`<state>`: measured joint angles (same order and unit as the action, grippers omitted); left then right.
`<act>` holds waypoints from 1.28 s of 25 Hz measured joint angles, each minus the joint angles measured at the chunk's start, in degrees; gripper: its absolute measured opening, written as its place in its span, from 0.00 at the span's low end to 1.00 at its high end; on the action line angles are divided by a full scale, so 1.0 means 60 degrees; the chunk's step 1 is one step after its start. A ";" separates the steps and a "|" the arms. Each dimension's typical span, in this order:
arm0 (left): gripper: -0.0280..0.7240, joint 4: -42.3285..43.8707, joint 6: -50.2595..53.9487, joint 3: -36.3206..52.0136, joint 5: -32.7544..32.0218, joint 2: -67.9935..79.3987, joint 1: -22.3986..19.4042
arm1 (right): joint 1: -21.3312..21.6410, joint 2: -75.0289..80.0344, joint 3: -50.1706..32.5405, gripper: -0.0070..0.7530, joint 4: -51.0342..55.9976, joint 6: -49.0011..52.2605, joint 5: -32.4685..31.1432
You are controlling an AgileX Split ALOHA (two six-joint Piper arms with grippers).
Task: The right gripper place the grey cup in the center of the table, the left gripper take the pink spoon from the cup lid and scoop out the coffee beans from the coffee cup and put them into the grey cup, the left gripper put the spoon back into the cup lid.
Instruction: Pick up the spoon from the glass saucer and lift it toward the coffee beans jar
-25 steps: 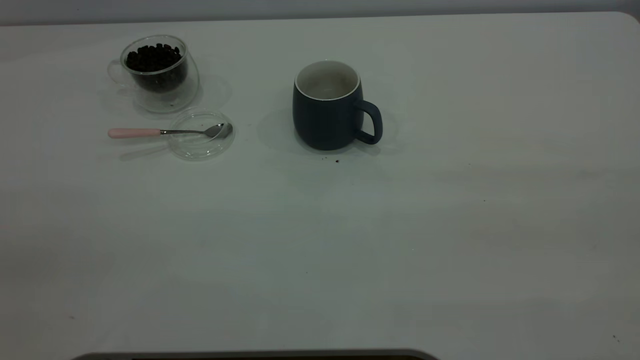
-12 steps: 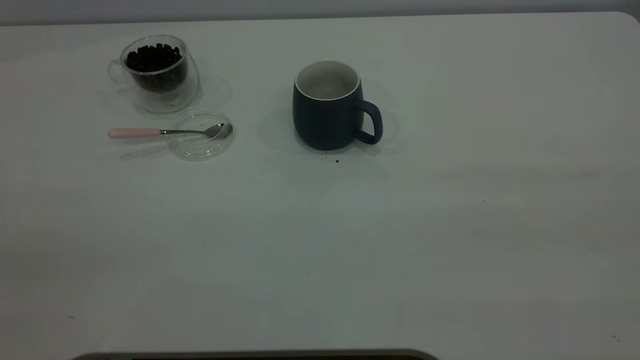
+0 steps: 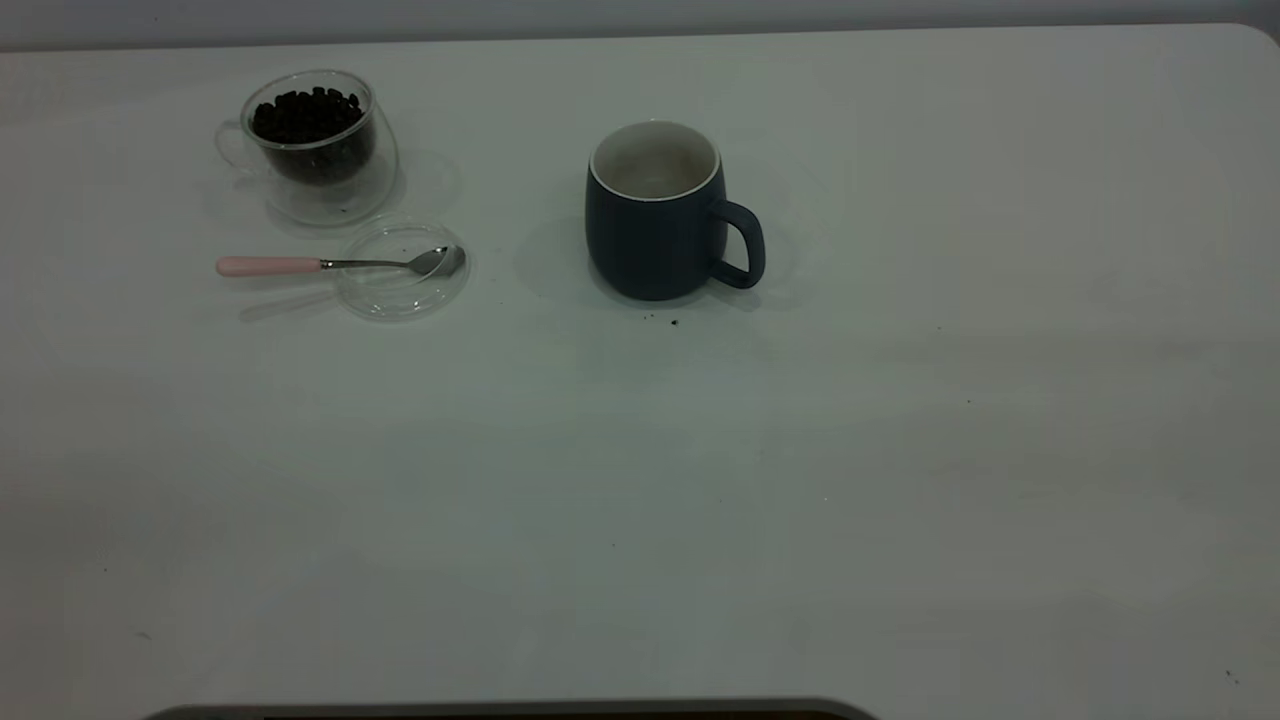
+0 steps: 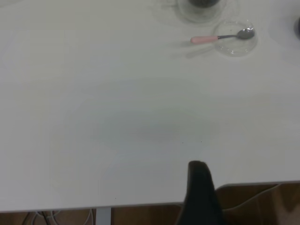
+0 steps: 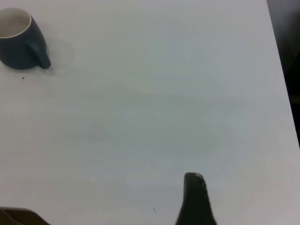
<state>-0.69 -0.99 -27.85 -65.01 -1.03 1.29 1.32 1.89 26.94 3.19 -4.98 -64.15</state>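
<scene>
The grey cup stands upright near the middle of the white table, handle toward the right, its white inside empty; the right wrist view also shows this cup. At the far left the clear coffee cup holds coffee beans. In front of it lies the cup lid, with the pink spoon resting across it, bowl on the lid. The left gripper is open over the table's near edge, far from the spoon. The right gripper is open and empty, far from the cup. Neither gripper shows in the exterior view.
A few dark specks lie just in front of the grey cup. The table's edge runs close under the left gripper, with floor and cables beyond. A dark strip borders the table's front edge.
</scene>
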 joint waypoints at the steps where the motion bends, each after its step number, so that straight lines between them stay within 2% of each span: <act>1: 0.82 0.0000 0.0000 0.0000 0.0000 0.0000 0.0000 | 0.0000 0.0000 0.0000 0.79 0.0000 0.0000 0.0000; 16: 0.82 -0.0421 0.0530 -0.0086 0.0197 0.0278 0.0000 | 0.0000 0.0000 0.0000 0.79 0.0000 0.0000 0.0000; 24: 0.82 -0.0718 -0.0150 -0.1039 0.2235 0.3292 0.0000 | 0.0000 0.0000 0.0000 0.79 0.0000 0.0000 -0.0003; 28: 0.82 -0.1619 -0.1185 -0.1357 0.3615 0.5068 0.0000 | 0.0000 0.0000 0.0000 0.79 0.0000 0.0007 -0.0003; 32: 0.82 -0.2744 -0.2547 -0.2032 0.4271 0.6968 0.0000 | 0.0000 0.0000 0.0000 0.79 0.0000 0.0007 -0.0003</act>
<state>-17.16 -16.26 -40.04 -39.39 40.78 1.29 1.32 1.89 26.94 3.19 -4.93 -64.17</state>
